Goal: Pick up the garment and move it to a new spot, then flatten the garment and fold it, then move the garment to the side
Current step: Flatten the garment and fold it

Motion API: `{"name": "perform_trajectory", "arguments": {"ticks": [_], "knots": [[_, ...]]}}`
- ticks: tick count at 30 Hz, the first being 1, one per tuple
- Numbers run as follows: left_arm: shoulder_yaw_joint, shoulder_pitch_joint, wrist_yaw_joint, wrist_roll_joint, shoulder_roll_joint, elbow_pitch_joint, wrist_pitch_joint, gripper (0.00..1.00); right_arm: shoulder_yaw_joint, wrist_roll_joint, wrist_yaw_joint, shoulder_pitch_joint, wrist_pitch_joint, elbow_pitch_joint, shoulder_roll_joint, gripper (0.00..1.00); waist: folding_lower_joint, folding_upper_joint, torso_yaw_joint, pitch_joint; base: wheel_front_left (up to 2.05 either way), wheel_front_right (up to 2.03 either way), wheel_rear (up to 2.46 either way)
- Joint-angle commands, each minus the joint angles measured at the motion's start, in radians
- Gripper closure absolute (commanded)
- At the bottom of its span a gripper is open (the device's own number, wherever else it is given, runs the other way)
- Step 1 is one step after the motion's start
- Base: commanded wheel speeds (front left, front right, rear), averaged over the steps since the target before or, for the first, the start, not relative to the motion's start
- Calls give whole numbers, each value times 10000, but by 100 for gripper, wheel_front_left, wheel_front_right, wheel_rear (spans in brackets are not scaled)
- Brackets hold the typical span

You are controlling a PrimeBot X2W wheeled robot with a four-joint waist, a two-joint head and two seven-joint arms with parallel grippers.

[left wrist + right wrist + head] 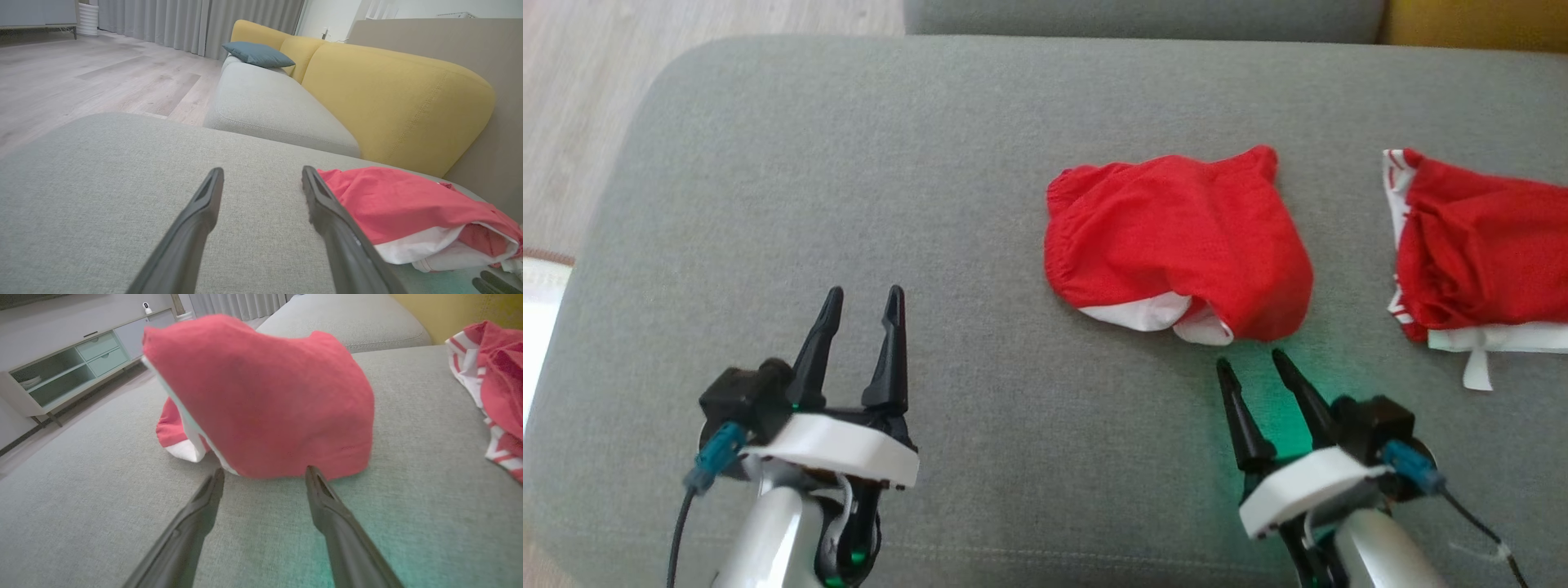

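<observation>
A grey upholstered seat [849, 163] carries everything, with wood floor past its left edge. In the head view your garment [1176, 237], red and crumpled with white lining showing at its near side, lies right of the seat's centre. A second red piece [1478, 253] sits at the right edge, apart from it. The left gripper [864, 292] hovers near the front edge, jaws spread and empty. The right gripper [1250, 358] is just short of the garment's near hem, also spread and empty.

In the left wrist view you see bare seat between the fingers, the garment off to the right and a yellow sofa back [388, 102] behind.

In the right wrist view the red bulk rises just beyond the fingertips. I'd judge the risk is pinching only the top layer — it would peel open and drag — or digging the tips into the upholstery if you come in too low.
</observation>
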Motion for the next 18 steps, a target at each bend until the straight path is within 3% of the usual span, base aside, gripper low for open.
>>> {"name": "perform_trajectory", "arguments": {"ticks": [1,18], "knots": [[335,-485,-64,78,18,-284,-122,0,270,53,31,-493,-137,-118,-31,0,0,0,116,123,0,0,0],[222,-800,-154,105,-83,-143,-122,0,392,-40,31,-1882,-496,1688,-31,0,0,0,876,701,0,0,0]]}}
